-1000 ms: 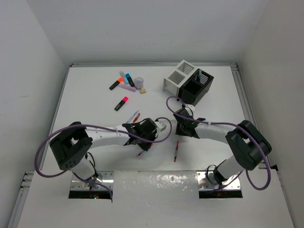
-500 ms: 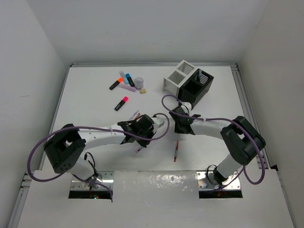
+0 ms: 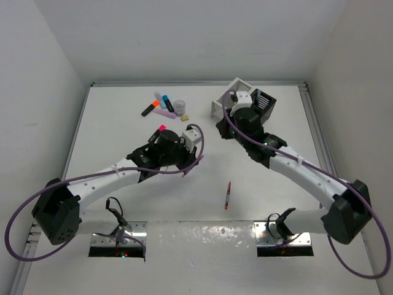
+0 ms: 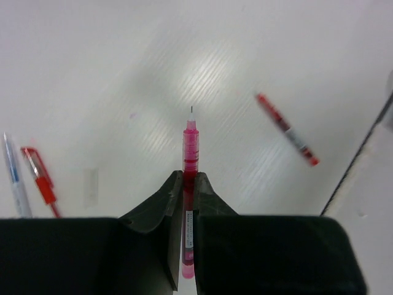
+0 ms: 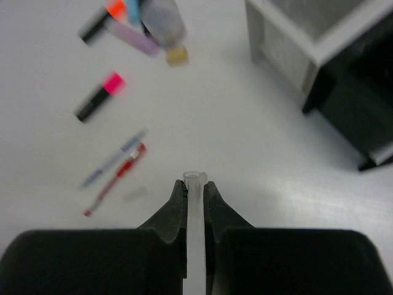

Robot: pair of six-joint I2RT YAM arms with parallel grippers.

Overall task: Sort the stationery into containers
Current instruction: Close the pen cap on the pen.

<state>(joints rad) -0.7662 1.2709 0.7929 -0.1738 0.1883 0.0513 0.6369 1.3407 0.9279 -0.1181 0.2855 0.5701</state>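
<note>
1. Since a second ago both arms have swung up the table (image 3: 116, 141). The right gripper (image 5: 194, 183) is now close by the white box (image 3: 216, 106).
2. The left gripper (image 4: 189, 181) is clamped on a red pen (image 4: 191, 144), tip sticking out over the table.
3. We see the right one pinched tight on a clear pen (image 5: 194, 212), which is in neither the white nor the black box (image 3: 263, 114) yet.
4. A loose pen (image 3: 228, 195) lies mid-table, and the highlighters (image 3: 161, 104) sit left of the boxes.

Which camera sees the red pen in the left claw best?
The left wrist view: the red pen sits centre, pinched in the left claw, tip showing. The top view shows only a tiny red sliver; the right wrist view misses it.
</note>
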